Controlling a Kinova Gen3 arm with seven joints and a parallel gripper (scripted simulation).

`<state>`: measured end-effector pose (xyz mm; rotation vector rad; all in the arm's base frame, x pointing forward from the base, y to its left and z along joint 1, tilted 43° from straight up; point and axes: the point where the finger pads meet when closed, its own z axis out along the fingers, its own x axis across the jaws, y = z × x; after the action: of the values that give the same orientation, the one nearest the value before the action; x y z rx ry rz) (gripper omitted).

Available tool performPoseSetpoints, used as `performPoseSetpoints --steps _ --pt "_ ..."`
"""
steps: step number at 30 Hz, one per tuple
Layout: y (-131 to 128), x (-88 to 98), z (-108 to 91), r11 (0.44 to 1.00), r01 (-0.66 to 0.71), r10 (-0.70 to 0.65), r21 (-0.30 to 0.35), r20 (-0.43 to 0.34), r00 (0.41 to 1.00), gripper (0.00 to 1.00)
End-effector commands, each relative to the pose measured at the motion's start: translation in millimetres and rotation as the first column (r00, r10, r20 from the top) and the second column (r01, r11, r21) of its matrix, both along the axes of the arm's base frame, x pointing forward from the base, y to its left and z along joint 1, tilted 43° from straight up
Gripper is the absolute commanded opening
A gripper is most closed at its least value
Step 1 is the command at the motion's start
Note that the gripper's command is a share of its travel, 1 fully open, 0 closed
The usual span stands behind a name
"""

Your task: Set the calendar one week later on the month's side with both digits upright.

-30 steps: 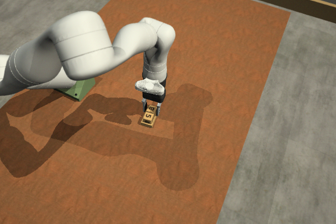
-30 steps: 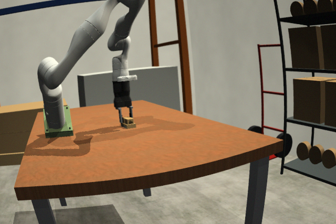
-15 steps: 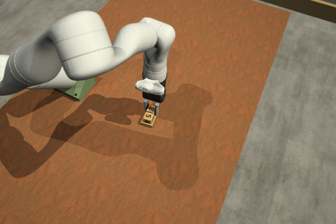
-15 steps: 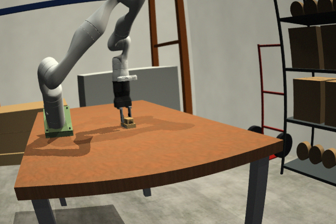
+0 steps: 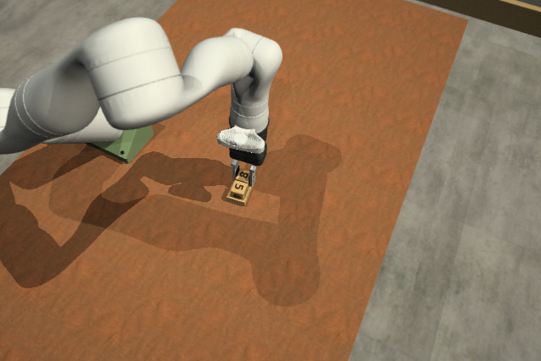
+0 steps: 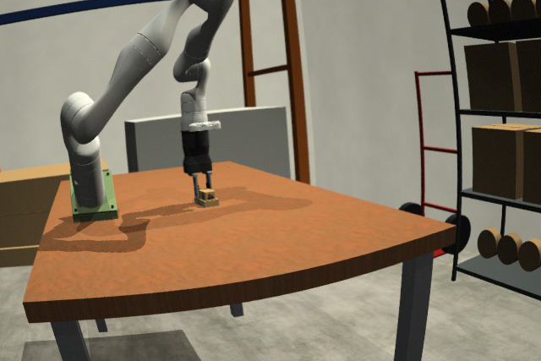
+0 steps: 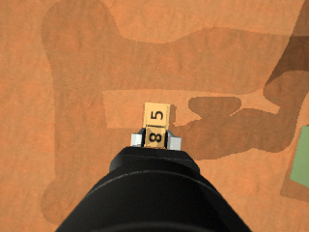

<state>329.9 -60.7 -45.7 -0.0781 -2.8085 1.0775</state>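
Note:
The small wooden calendar tray (image 5: 237,199) lies flat near the middle of the table and holds two cubes side by side. The cube farther from the arm's base shows a 5 on top (image 5: 239,185), and the other shows an 8 on top (image 5: 243,174). My gripper (image 5: 243,177) points straight down over the tray, its fingers against the two sides of the 8 cube. In the wrist view the 8 cube (image 7: 155,137) sits between the fingertips, with the 5 cube (image 7: 156,115) just beyond. The side with the month's name is too small to read.
The arm's green base (image 5: 124,144) is bolted at the table's left. The exterior view shows the tray (image 6: 206,201) well in from every table edge, and shelves with boxes (image 6: 498,129) stand off to the right, away from the table.

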Motion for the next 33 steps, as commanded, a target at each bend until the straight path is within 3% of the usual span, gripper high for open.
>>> performPoseSetpoints --steps 1,19,29,33 --pt "0.7 0.5 0.2 1.000 -0.001 0.001 0.001 0.001 1.000 0.57" --pt "3.2 1.1 3.0 1.000 -0.001 0.001 0.001 0.001 1.000 0.57" --pt "44.7 9.9 49.2 1.000 -0.001 0.001 0.001 0.001 1.000 0.57" --pt "53.5 11.7 59.1 1.000 -0.001 0.001 0.001 0.001 1.000 0.57"
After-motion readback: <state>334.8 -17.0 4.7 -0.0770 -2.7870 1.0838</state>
